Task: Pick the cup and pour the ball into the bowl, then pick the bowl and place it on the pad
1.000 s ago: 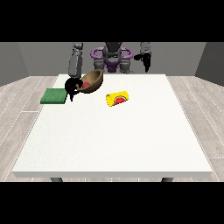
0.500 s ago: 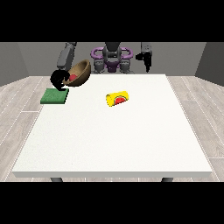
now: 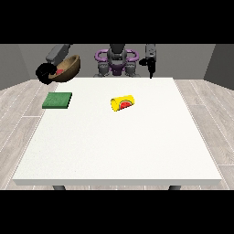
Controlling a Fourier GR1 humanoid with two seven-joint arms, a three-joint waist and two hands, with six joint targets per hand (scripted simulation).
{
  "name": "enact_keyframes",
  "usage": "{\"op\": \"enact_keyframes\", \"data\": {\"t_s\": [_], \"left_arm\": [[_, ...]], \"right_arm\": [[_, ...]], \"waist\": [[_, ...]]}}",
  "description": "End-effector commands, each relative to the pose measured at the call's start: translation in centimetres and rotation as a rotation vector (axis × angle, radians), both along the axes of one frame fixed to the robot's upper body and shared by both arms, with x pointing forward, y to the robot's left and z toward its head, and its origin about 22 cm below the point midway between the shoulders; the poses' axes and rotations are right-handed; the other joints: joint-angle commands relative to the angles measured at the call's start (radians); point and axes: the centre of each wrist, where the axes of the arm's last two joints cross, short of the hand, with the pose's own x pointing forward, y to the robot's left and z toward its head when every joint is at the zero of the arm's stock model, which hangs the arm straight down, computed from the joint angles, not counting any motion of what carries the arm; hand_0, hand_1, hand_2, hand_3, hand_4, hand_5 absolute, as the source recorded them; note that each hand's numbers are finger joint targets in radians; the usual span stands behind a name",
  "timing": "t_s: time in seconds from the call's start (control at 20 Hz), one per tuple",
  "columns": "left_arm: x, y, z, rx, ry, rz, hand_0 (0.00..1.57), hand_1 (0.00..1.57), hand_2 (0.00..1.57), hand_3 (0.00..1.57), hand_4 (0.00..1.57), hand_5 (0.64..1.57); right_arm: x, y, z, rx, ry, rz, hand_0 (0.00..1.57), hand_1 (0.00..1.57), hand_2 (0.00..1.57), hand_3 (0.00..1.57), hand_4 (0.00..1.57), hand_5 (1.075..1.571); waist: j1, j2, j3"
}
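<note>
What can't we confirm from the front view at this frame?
- Grip on the brown wooden bowl: the black hand at the view's left covers the bowl's near rim; finger placement too small.
- Red patch inside the bowl: mostly hidden by its wall, unidentifiable.
- Yellow cup lying on its side on the white table: contents unclear.
- Hand at the view's right: fingers too small.

one bowl [image 3: 67, 67], one cup [image 3: 123, 102], one pad [image 3: 57, 100]

Single elevated view across the table [image 3: 119, 151], facing the robot [image 3: 117, 61].
</note>
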Motion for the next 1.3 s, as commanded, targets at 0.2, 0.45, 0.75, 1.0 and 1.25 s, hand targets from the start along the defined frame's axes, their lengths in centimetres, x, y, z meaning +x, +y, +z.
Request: {"op": "enact_keyframes", "data": {"t_s": [0.2,0.45,0.75,1.0,1.25], "left_arm": [[0.0,-1.9,-0.1,-0.002,-0.095,-0.031,0.00,0.00,0.00,0.00,1.18,1.344],[0.8,-2.4,1.7,-0.013,-0.210,-0.059,0.00,0.00,0.00,0.00,1.17,1.352],[1.7,-1.0,1.5,-0.016,-0.228,-0.047,0.00,0.00,0.00,0.00,1.17,1.360],[-0.5,-2.5,1.0,-0.010,-0.141,-0.075,0.00,0.00,0.00,0.00,1.17,1.361],[-2.4,-5.9,-1.6,0.002,-0.134,-0.060,0.00,0.00,0.00,0.00,1.21,1.354]], "right_arm": [[-2.0,-4.4,0.5,0.028,-0.065,-0.066,1.57,1.57,1.57,0.99,0.96,1.497],[-3.2,-8.2,2.1,0.034,-0.145,-0.083,1.55,1.55,1.57,0.71,0.89,1.512],[-3.7,-10.3,4.4,-0.145,-0.133,-0.189,1.54,1.54,1.57,0.63,0.44,1.561],[-4.5,-12.4,6.7,-0.262,-0.087,-0.220,1.27,1.27,1.39,1.38,0.00,1.570],[-1.7,-9.0,5.6,-0.221,-0.164,-0.122,1.07,1.07,0.96,0.95,0.31,1.564]], "waist": [[0.029,0.092,0.0005],[0.066,0.209,0.0011],[0.046,0.249,-0.0002],[0.075,0.160,0.0006],[0.025,0.172,0.0003]]}}
